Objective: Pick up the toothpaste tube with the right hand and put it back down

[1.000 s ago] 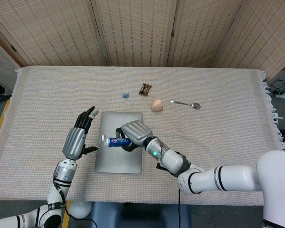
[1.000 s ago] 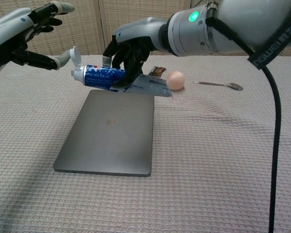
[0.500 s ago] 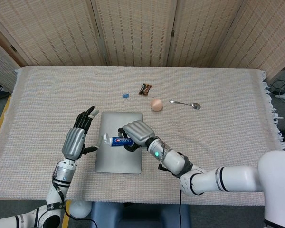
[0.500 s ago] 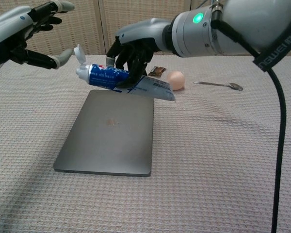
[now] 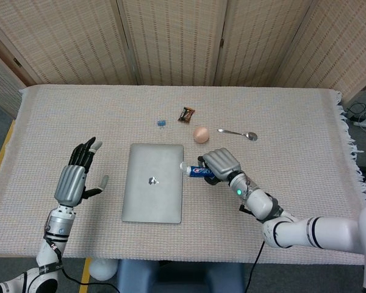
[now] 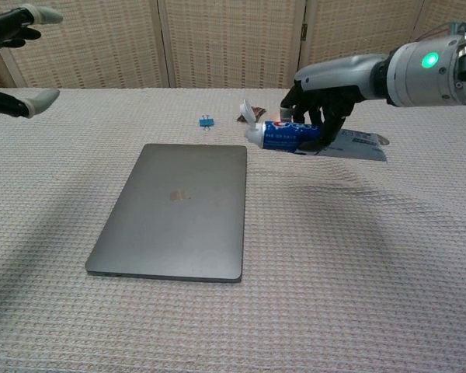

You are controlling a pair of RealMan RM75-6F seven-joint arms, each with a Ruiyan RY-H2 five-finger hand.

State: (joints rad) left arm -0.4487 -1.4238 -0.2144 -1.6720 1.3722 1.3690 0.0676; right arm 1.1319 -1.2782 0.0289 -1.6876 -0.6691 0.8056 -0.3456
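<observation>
Moved since the earlier frame: your right hand (image 5: pixel 218 163) and the toothpaste tube (image 5: pixel 198 171) now sit right of the laptop (image 5: pixel 153 182), no longer over it; your left hand (image 5: pixel 73 179) has drawn off to the left edge.

Item: toothpaste tube (image 6: pixel 291 137), gripped around its middle by your right hand (image 6: pixel 318 105), fingers curled over it, held clear above the table cloth (image 6: pixel 357 256) at centre frame. Long axis roughly left–right, cap end toward the laptop (image 6: pixel 176 208), flat tail trailing right. Left hand (image 6: pixel 19 58) open, fingers spread, holding nothing, well apart. Set-down likely falls on bare cloth directly beneath the tube, beside the laptop's right edge.
</observation>
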